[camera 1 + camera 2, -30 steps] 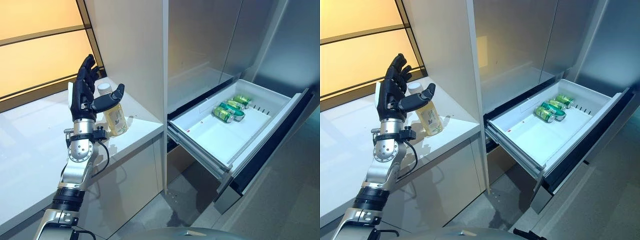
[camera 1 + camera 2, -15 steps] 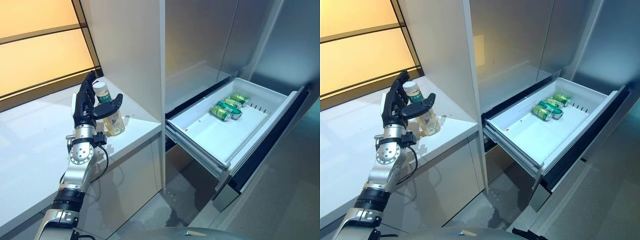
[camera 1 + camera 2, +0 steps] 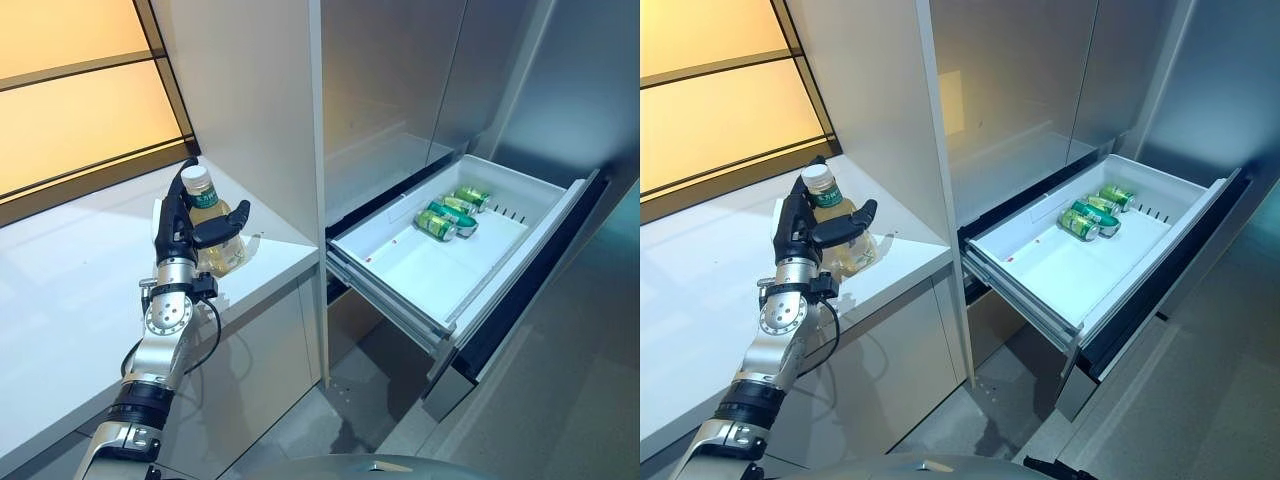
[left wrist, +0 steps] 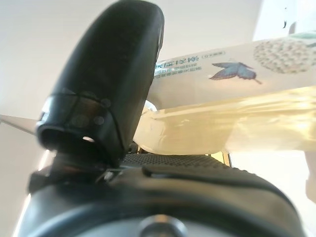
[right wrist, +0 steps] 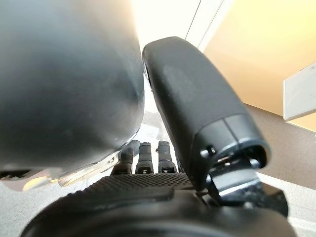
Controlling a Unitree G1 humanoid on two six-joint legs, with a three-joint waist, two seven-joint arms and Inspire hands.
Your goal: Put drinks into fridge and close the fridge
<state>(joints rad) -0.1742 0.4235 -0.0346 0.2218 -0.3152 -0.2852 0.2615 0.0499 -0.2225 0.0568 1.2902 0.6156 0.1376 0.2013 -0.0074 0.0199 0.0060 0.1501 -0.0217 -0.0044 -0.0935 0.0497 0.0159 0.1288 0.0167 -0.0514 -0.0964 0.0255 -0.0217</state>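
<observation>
At left of centre in the eye views, the left hand (image 3: 188, 225) is open round a bottle (image 3: 212, 235) of pale yellow drink standing on the white desk (image 3: 60, 300) — thumb in front, fingers behind, not yet closed on it. The fridge drawer (image 3: 440, 265) at right stands pulled out to receive it, green cans (image 3: 447, 213) already lying at its back. The right hand (image 5: 148, 197) shows only in its wrist view — fingers open, holding nothing.

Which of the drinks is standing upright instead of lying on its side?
The bottle of yellowish drink on the white counter, with the left robot hand around it. The green cans all lie on their sides in the open fridge drawer.
</observation>
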